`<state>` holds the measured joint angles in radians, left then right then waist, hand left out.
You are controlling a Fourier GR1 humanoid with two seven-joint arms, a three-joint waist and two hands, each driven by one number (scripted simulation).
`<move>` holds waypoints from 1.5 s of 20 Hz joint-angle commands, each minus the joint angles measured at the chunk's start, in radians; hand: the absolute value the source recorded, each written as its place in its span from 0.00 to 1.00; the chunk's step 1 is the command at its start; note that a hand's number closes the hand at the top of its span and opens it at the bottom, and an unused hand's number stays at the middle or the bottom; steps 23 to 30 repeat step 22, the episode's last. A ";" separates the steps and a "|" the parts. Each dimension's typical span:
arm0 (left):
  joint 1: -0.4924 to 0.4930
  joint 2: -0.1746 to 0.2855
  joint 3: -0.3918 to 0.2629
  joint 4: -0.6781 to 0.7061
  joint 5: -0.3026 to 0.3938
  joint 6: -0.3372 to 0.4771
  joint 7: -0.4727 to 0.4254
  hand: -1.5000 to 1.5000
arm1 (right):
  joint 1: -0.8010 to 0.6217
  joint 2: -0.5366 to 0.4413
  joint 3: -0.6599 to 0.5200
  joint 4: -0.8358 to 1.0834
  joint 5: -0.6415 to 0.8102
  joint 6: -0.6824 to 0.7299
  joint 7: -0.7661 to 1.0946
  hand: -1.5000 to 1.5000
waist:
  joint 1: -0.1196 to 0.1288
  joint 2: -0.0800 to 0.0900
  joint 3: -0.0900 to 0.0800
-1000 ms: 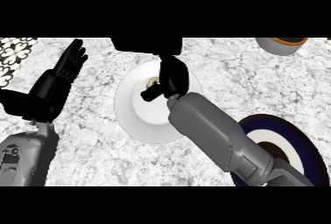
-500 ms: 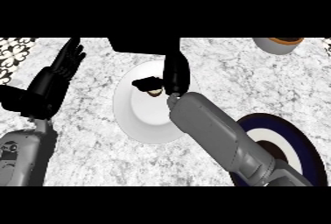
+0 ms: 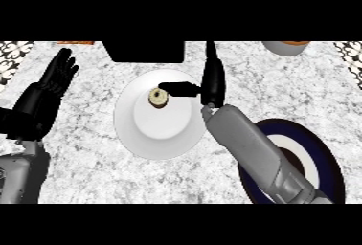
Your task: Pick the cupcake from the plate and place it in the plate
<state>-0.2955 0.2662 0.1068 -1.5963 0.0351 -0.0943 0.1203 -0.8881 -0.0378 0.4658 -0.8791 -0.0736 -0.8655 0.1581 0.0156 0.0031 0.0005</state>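
Evidently the release has just been done: the cupcake [image 3: 158,97] is seen on the far part of the white plate [image 3: 152,139], already let go. The right hand [image 3: 212,82] is held just right of it, with the fingers stretched straight toward the far side and the thumb laid out leftward, its tip at the cupcake's far right edge; nothing is enclosed. Next, it is judged, the right hand must be drawn away, with the cupcake left on the white plate. The left hand [image 3: 46,95] is rested open at the left, fingers up
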 commanded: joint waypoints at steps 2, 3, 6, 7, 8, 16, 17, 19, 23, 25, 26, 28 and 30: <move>0.063 -0.039 -0.028 -0.086 -0.027 0.035 0.034 0.50 | 0.173 -0.052 -0.037 -0.171 -0.003 0.043 -0.067 0.00 | -0.018 -0.006 0.000; 0.070 -0.009 -0.001 -0.061 -0.019 0.010 -0.002 0.50 | 0.215 -0.114 -0.071 -0.182 -0.032 0.107 -0.151 0.00 | -0.018 -0.005 0.000; 0.053 -0.029 -0.009 -0.049 -0.021 0.018 0.020 0.50 | 0.291 -0.185 -0.045 -0.357 0.002 0.136 -0.029 0.00 | -0.026 -0.008 -0.001; 0.044 0.018 0.042 -0.004 0.007 -0.024 -0.032 0.50 | 0.330 -0.228 -0.040 -0.401 -0.001 0.175 -0.043 0.00 | -0.029 -0.007 -0.001; -0.017 0.005 0.027 0.007 0.003 -0.005 0.027 0.50 | 0.361 -0.209 -0.089 -0.311 -0.033 0.219 -0.154 0.00 | -0.022 -0.003 0.000; 0.052 -0.052 -0.014 -0.073 -0.046 0.035 0.027 0.50 | 0.596 -0.339 -0.160 -0.579 -0.021 0.329 -0.134 0.00 | -0.019 -0.005 0.000; 0.065 -0.028 0.017 0.015 -0.023 -0.016 -0.062 0.50 | 0.561 -0.375 -0.226 -0.511 -0.063 0.406 -0.191 0.00 | -0.018 -0.003 0.000; 0.026 -0.026 0.014 -0.026 -0.028 -0.006 0.016 0.50 | 0.582 -0.330 -0.236 -0.498 -0.016 0.423 -0.199 0.00 | -0.016 -0.003 0.000; 0.077 -0.004 0.047 -0.064 0.003 -0.041 -0.021 0.50 | 0.567 -0.356 -0.283 -0.475 0.018 0.416 -0.208 0.00 | -0.012 -0.003 0.000; 0.077 -0.004 0.047 -0.064 0.003 -0.041 -0.021 0.50 | 0.567 -0.356 -0.283 -0.475 0.018 0.416 -0.208 0.00 | -0.012 -0.003 0.000; 0.077 -0.004 0.047 -0.064 0.003 -0.041 -0.021 0.50 | 0.567 -0.356 -0.283 -0.475 0.018 0.416 -0.208 0.00 | -0.012 -0.003 0.000; 0.077 -0.004 0.047 -0.064 0.003 -0.041 -0.021 0.50 | 0.567 -0.356 -0.283 -0.475 0.018 0.416 -0.208 0.00 | -0.012 -0.003 0.000; 0.077 -0.004 0.047 -0.064 0.003 -0.041 -0.021 0.50 | 0.567 -0.356 -0.283 -0.475 0.018 0.416 -0.208 0.00 | -0.012 -0.003 0.000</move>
